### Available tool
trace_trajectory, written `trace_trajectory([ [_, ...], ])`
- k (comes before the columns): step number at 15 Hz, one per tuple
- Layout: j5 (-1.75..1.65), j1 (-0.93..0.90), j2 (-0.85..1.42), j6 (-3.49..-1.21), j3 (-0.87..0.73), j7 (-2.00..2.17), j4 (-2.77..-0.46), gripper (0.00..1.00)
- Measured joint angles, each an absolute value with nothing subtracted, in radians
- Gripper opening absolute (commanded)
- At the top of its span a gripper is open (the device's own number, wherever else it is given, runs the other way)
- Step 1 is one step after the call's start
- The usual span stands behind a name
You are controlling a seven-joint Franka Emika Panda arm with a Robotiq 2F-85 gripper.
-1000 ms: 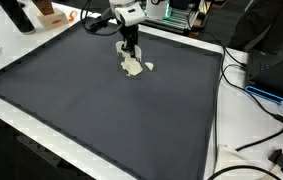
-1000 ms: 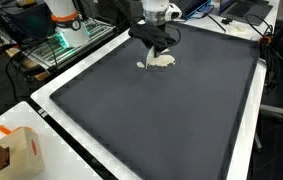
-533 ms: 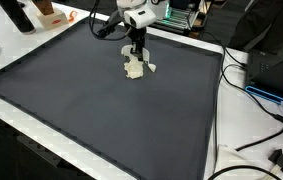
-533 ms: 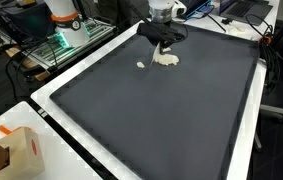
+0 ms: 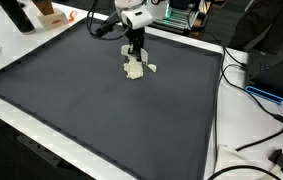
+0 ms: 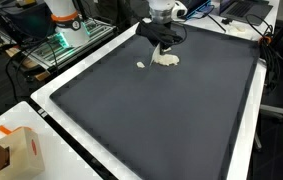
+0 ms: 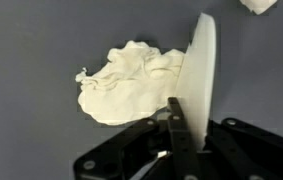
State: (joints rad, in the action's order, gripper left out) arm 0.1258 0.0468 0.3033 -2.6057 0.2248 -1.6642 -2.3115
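Dark grey matting covers a white worktop in a cluttered lab, seen in both exterior views. Closest to me, a box sits on a separate white table beside the worktop, and in an exterior view black cables trail along the white border beside the mat. The near and middle stretches of the mat carry only its own flat surface.

Toward the far end, the robot's pincer points straight down over a white crumpled lump. The wrist view shows the pincer clenched on a thin white blade, held upright and seen edge-on, with one dark finger pressed to its side. The blade stands at the edge of the lump, touching it or just beside it; I cannot tell which. The lump lies flat on the mat, soft and ruffled.

A small white scrap lies near the lump, apart from it.

Beyond the mat's far edge, electronics with a green glow stand among other equipment.
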Motion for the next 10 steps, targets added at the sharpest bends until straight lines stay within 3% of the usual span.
trace_trajectory([
  [10, 0.126, 0.084, 0.264, -2.606, 0.171, -1.647, -2.364, 0.01],
])
